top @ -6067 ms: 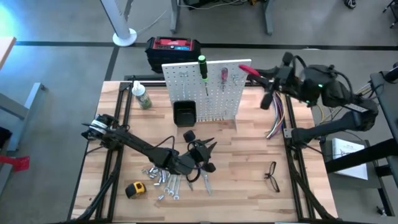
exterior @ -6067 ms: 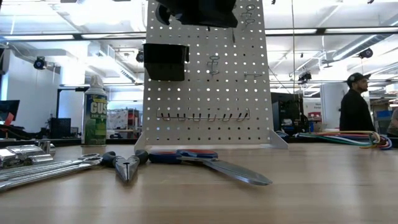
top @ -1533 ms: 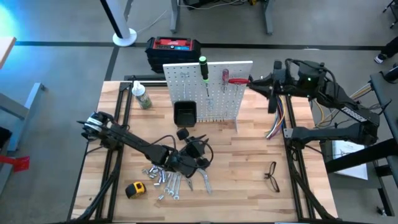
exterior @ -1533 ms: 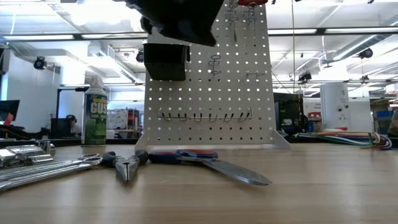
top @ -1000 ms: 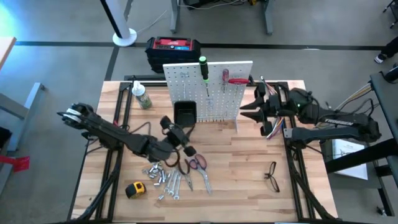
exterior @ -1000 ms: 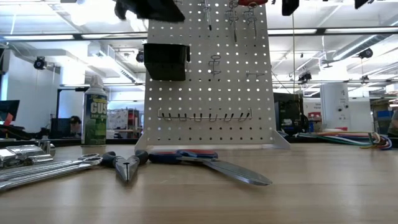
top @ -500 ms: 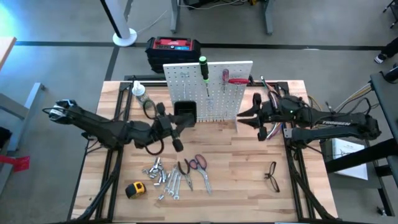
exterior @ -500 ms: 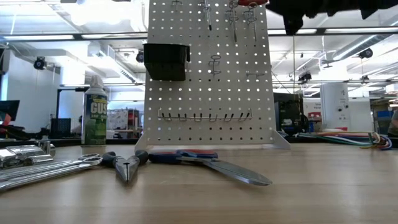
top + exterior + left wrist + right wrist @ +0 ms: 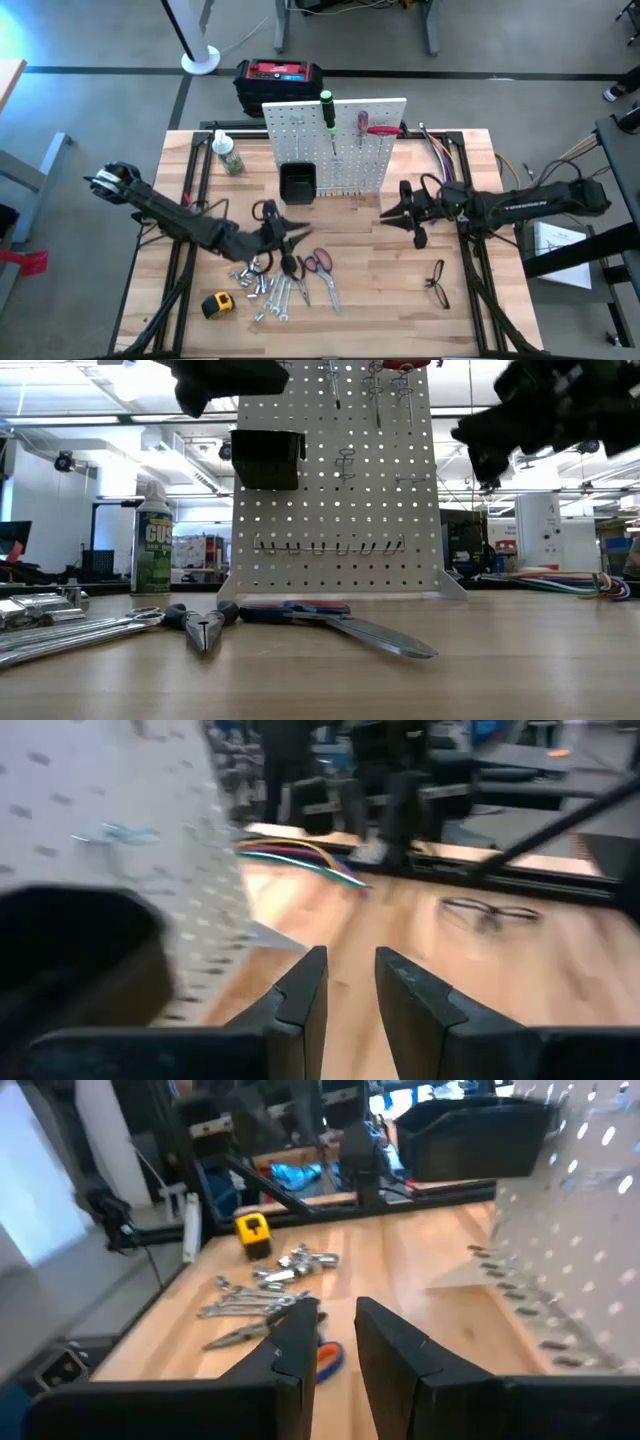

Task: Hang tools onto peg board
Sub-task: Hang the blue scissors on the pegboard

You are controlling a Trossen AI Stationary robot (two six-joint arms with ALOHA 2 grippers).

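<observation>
Peg board: the white upright perforated peg board stands at the middle of the worktop's far edge, a small black bin on its front.
Hung tools: a green-handled screwdriver and a red-handled tool sit at the board's top.
Loose tools: silver wrenches, dark-handled pliers and red-handled scissors lie in a cluster near the worktop's near edge, left of centre; a yellow tape measure lies by the near left corner.
Glasses: black-framed glasses lie flat toward the near right corner.
Left gripper: the left gripper hovers over the worktop just beyond the wrench cluster, fingers a narrow gap apart, holding nothing.
Right gripper: the right gripper hangs above the worktop right of the board, fingers slightly apart, empty.
Worktop: pale wooden worktop.
</observation>
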